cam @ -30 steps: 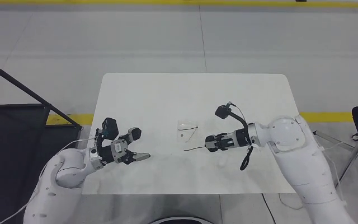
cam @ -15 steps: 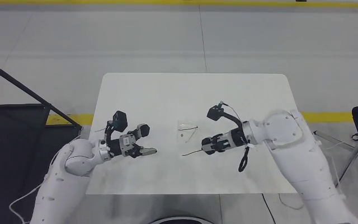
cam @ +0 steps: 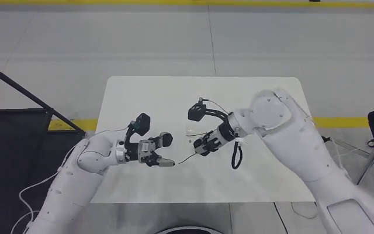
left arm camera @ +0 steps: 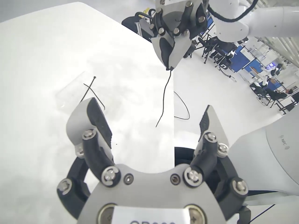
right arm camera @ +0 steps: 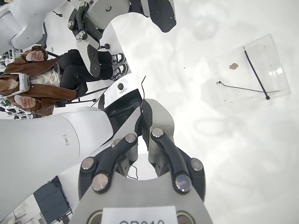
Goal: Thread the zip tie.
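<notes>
Zip tie (left arm camera: 164,94) — a thin black strand — is pinched at one end by the right tool (left arm camera: 170,67), whose two fingers are pressed together on it. From that pinch the strand runs out past the fingertips in a slight curve, free along the rest of its length, toward the left tool (left arm camera: 149,104). The left tool faces the right one across a short gap, with its fingers (left arm camera: 98,120) spread wide apart and nothing between the pads. In the left wrist view the loose tip of the zip tie ends in the space between those two fingers and touches neither. From above, the tip lies just beside the lower finger; whether it sits truly inside the gap or a little in front of it, I cannot tell. Both tools are held above the white desk (cam: 245,99), over its middle part and toward the near edge, close to each other but not touching. Just beyond them a small clear sheet (right arm camera: 275,47) lies flat on the desk — two spare ties (right arm camera: 255,73) rest on it, crossing each other near one corner, one fairly straight and the other gently bowed. A little brown speck (right arm camera: 233,66) also sits on the sheet, apart from both ties. The sheet and its ties are near the right tool but not touched by either tool.
</notes>
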You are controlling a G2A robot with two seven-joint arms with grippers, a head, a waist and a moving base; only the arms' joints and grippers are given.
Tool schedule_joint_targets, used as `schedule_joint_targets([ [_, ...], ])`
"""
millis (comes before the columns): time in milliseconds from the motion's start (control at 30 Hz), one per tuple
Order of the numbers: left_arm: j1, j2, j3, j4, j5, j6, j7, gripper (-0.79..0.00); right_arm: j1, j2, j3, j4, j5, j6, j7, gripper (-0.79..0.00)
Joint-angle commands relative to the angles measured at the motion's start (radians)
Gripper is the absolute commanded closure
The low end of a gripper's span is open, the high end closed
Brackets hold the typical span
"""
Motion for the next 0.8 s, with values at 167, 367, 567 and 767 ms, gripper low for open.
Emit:
schedule_joint_targets([
  [167, 0.000, -0.001, -0.001, 0.000, 0.002, 0.000, 0.000, -0.785, -0.001, 0.001, 0.002, -0.001, -0.001, 0.000, 0.000, 0.000],
  [367, 0.009, -0.001, 0.024, -0.024, 0.000, 0.011, 0.007, -0.785, -0.016, 0.000, -0.007, -0.017, -0.017, -0.010, -0.030, 0.000],
  [567, -0.010, 0.005, 0.065, -0.013, -0.024, 0.000, 0.000, -0.785, 0.006, -0.009, -0.038, -0.031, -0.028, -0.013, -0.031, 0.000],
  [767, -0.031, 0.010, 0.099, -0.004, -0.042, 0.000, 0.002, -0.588, 0.026, -0.018, -0.056, -0.011, -0.007, -0.029, -0.034, 0.000],
])
